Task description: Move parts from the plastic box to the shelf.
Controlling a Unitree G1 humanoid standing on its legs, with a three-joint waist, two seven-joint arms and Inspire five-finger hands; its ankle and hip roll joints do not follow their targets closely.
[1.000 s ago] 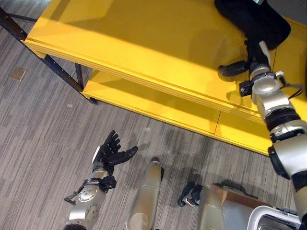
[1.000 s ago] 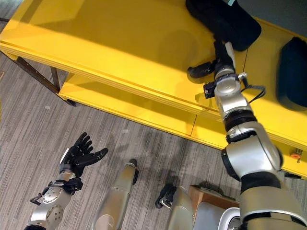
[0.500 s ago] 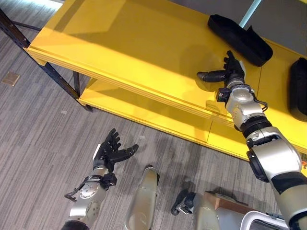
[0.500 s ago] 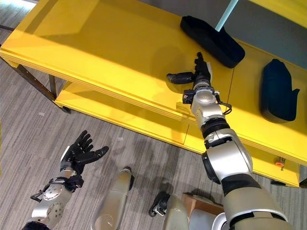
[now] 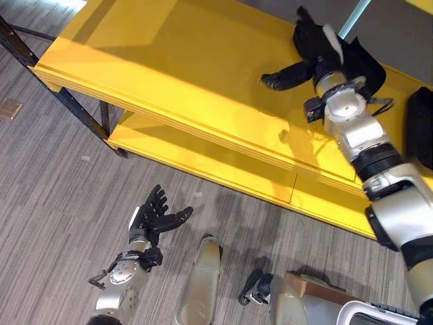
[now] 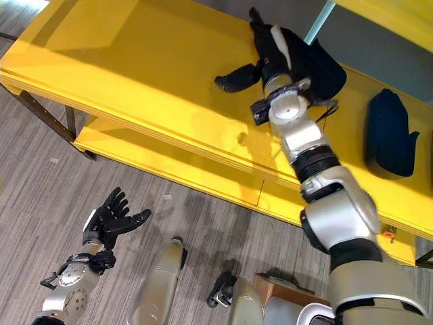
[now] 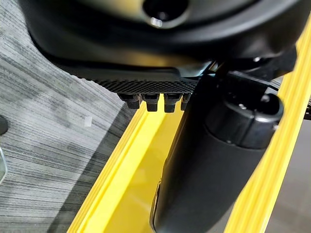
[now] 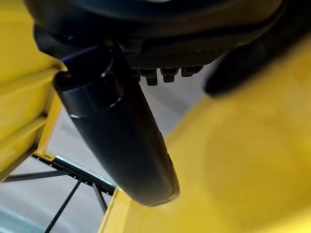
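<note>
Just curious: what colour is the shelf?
Bright yellow shelf, clearest in the left eye view.

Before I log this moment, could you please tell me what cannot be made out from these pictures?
- Long black part: its middle is hidden behind the right hand; contact is unclear.
- Plastic box: cut off by the left eye view's bottom edge; contents unseen.
- Second black part: cropped by that view's right edge.

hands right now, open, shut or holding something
Left hand: open, fingers spread, holding nothing, low over the grey floor.
Right hand: open, holding nothing, over the yellow shelf.
</note>
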